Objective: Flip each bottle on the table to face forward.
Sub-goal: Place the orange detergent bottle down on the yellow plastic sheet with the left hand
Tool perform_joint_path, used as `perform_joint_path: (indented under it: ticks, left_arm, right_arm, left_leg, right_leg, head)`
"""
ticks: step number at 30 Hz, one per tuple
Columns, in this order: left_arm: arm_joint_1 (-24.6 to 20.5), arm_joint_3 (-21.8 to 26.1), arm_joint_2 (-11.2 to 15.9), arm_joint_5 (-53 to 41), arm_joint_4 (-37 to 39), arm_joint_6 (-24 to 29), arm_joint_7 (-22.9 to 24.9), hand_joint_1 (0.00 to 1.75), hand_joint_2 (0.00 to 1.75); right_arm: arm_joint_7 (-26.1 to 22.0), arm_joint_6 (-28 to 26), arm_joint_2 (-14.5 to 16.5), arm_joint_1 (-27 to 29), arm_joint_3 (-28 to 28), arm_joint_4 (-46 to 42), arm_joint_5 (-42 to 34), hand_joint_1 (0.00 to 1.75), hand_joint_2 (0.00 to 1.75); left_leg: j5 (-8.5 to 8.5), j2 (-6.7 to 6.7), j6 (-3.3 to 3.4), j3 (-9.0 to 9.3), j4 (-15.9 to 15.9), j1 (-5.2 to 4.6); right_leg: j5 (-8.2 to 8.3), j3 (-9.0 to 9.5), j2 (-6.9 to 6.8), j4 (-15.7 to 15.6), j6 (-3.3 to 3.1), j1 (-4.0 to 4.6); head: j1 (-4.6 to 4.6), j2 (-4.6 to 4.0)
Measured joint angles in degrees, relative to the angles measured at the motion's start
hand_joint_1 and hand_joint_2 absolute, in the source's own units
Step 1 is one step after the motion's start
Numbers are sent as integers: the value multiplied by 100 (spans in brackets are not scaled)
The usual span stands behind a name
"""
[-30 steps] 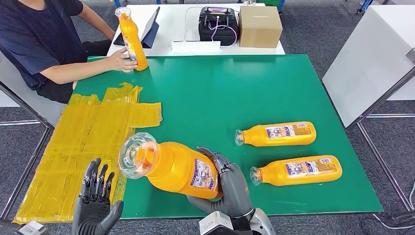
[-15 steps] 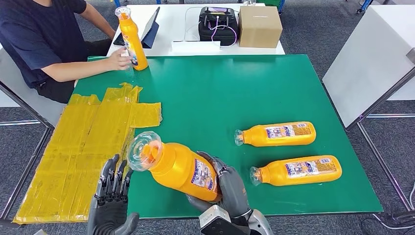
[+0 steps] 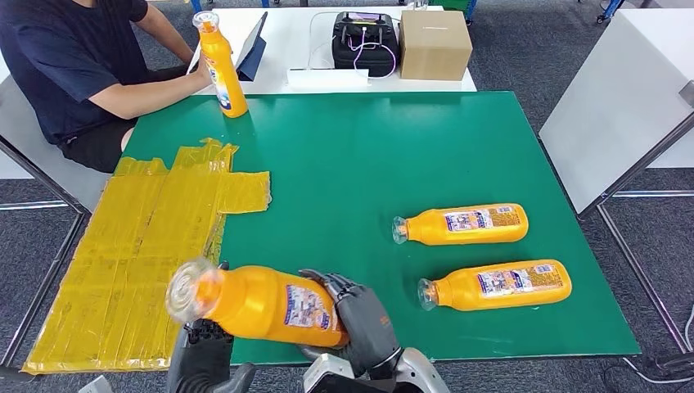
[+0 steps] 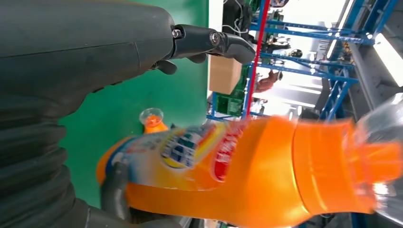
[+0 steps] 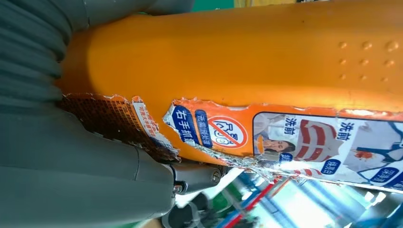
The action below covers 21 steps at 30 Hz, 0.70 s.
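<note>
Bottle [image 3: 262,304] in right hand [image 3: 360,323] grasp, mid-flip; left hand [image 3: 200,360] beneath it, grip unclear. Two bottles [image 3: 462,224] beyond right hand lie unflipped.

Orange bottles [image 3: 260,304] with blue-and-white labels and clear caps, green tabletop [image 3: 360,155], yellow sheets [image 3: 147,237] at nine o'clock, dark grey hand [image 3: 360,315], brown box [image 3: 434,41]

A lab or test workshop is suggested. A green-topped table [image 3: 458,147] is set on grey carpet tiles [image 3: 524,49], patched at its left with yellow tape [image 3: 139,246]. On a far white desk [image 3: 286,33] a cardboard box [image 3: 434,45] and black equipment (cabled) [image 3: 364,41] are kept; blue metal racking [image 4: 342,71] is seen beyond.
</note>
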Motion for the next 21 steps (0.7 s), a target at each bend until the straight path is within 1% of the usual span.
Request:
perform_joint_path:
  ticks: [5, 12, 21]
  left_arm:
    - [-21, -67, 92, -9, 74, 54, 10, 0, 175]
    - [-37, -73, 158, -43, 137, 55, 3, 0, 175]
    - [-30, -57, 183, -50, 203, 53, -2, 0, 175]
  right_arm:
    - [-10, 256, 34, -140, 225, 109, 177, 175, 175]
    - [-64, 678, 24, -417, 688, 324, 396, 175, 175]
    - [-128, 863, -9, -649, 1020, 632, 405, 175, 175]
  left_leg:
    - [0, 2, 0, -1, 0, 0]
    - [0, 0, 0, -1, 0, 0]
    - [0, 1, 0, 0, 0, 0]
  right_leg:
    - [0, -1, 0, 0, 0, 1]
    - [0, -1, 0, 0, 0, 0]
    - [0, -2, 0, 0, 0, 0]
  head:
    - [1, 0]
    - [1, 0]
    - [1, 0]
